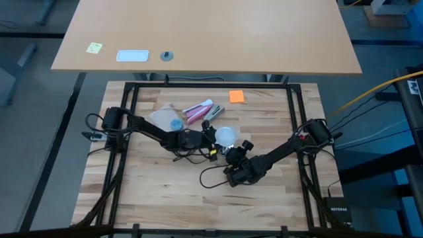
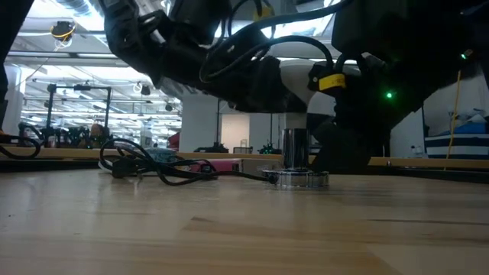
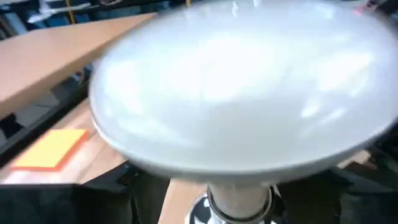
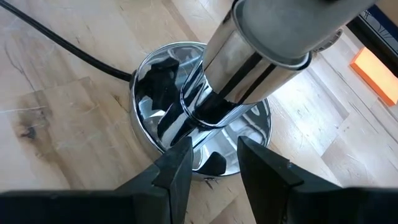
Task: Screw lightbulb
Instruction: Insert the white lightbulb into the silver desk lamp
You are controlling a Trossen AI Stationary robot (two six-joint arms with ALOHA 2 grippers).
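The lightbulb [image 1: 227, 136] stands upright on the silvery socket [image 2: 295, 162] near the middle of the wooden table [image 1: 152, 192], its frosted globe filling the left wrist view. The left gripper [image 1: 210, 134] sits right against the bulb, though whether its fingers clamp it cannot be told. The right gripper [image 4: 211, 158] is at the socket's round base, its fingers [image 4: 177, 165] parted on either side of the chrome stem without visibly pinching it.

We see two matte black jointed arms [image 1: 149, 129] trailing thin black cables. One bears a yellow band [image 2: 331, 82]. A small green light [image 2: 389, 95] glows nearby.
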